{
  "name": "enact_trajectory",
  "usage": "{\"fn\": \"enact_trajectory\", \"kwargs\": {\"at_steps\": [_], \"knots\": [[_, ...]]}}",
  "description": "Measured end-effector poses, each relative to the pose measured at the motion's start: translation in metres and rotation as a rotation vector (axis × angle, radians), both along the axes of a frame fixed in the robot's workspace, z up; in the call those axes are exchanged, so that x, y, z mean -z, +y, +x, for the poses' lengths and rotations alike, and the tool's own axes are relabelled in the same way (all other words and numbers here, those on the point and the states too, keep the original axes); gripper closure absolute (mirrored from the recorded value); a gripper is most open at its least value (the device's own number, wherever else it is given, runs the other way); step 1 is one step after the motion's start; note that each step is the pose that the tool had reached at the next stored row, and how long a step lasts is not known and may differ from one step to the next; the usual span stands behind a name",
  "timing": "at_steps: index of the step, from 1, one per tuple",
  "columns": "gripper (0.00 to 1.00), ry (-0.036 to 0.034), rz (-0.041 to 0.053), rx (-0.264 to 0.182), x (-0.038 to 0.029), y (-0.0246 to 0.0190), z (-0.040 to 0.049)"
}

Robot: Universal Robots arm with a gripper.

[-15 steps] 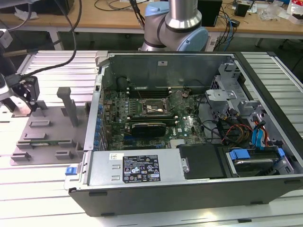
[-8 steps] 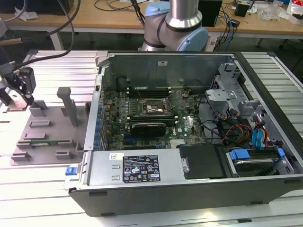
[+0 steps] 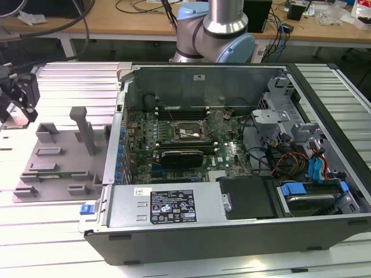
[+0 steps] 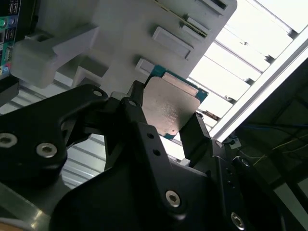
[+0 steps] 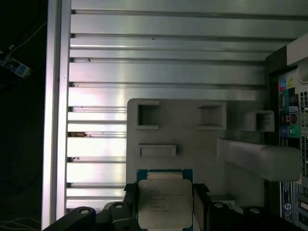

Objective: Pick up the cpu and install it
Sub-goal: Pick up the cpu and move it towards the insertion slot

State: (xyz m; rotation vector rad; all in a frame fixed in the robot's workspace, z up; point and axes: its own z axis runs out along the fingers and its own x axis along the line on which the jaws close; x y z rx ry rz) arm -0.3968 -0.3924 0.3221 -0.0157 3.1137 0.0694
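Over the grey slotted tray, near its edge, the cpu is clamped by the gripper. One black finger presses on each side, and the silvery top faces both wrist views. The tray lies on the ribbed metal table. The open computer case stands just beside the tray, on the exterior view's right.

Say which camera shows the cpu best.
The first wrist view: the cpu faces the camera squarely, metal top between the gripper's fingers. The second wrist view shows it tilted, partly behind a finger. In the exterior view it is too small to tell.
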Motion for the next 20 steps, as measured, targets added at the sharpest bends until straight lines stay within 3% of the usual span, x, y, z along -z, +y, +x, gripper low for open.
{"fn": "enact_trajectory", "kwargs": {"at_steps": [5, 20], "knots": [[0.45, -0.0003, 0.0001, 0.0, -0.014, 0.0001, 0.0], [0.45, -0.0012, 0.0001, 0.0, -0.0417, 0.0001, 0.0]]}}
